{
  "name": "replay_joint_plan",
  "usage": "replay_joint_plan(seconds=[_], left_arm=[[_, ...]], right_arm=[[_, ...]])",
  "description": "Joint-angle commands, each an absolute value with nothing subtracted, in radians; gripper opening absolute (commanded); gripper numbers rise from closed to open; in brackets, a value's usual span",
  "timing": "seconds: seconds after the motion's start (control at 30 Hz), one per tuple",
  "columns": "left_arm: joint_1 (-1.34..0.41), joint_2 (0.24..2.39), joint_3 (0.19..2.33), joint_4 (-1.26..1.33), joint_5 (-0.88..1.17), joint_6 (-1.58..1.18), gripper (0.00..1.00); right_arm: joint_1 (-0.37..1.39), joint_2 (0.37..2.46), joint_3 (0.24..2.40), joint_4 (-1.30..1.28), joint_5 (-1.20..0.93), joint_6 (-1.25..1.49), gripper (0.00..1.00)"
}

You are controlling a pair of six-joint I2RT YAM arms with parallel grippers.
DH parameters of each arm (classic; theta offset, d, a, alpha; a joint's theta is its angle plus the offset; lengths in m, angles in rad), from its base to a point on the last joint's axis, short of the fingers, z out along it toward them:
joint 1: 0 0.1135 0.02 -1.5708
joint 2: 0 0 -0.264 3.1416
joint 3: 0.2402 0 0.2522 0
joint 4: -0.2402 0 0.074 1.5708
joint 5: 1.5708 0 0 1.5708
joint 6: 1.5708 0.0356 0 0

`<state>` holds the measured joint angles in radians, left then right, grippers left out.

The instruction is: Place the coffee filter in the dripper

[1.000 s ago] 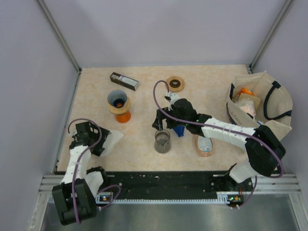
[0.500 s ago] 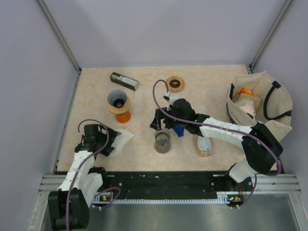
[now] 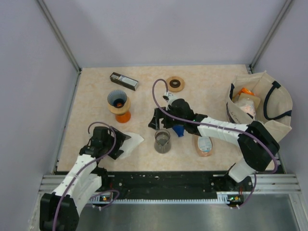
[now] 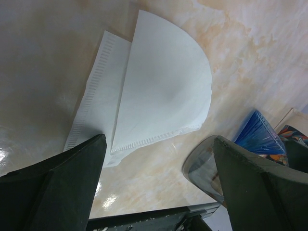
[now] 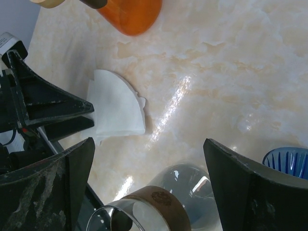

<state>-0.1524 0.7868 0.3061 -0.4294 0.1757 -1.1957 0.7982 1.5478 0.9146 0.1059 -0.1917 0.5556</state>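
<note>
Two tools and one task item on my list, with the rest noted after.

- Coffee filter [image 4: 159, 96]: white paper, lying flat on the worktop [image 3: 207, 82] at its near left. I see it as two overlapping layers, the lower one with a crimped edge. It is not in the dripper.
- Blue item: ribbed, standing mid-worktop to the right of the filter and apart from it. The glass beaker [image 3: 162, 141] sits between the two.
- Left tool [image 4: 159, 140]: fingers spread wide, nothing gripped. The filter lies on the worktop just beyond the gap. Its near corner runs under one fingertip, and I cannot tell whether they touch.
- Right tool [image 5: 148, 144]: fingers wide apart, nothing held. It hangs above the beaker's far-left side, just left of the blue item.
- Dripper: dark cone [image 3: 118, 99], seated in a tan ring on an orange base, at the far left.
- Black box [image 3: 124, 81]: lying far of that cone.
- Brown ring [image 3: 175, 83]: flat at the far centre.
- Tote bag [image 3: 262, 103]: open at the right edge, with packets inside.
- Oval tan item [image 3: 204, 144]: flat, right of the beaker. I cannot make out what it is.
</note>
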Motion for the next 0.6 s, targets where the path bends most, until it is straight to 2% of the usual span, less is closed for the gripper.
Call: replay_joint_plan(seconds=[0.0,0.57], left_arm=[[-0.181,0.795,0.261,-0.52,0.158,-1.226,0.99],[-0.202,0.824,0.262,-0.485,0.167,-1.229,0.99]], right_arm=[[0.813,1.614,0.979,0.164,-0.224,0.597,0.95],[0.85,1.844,1.17,0.13,-0.219,0.609,0.93]])
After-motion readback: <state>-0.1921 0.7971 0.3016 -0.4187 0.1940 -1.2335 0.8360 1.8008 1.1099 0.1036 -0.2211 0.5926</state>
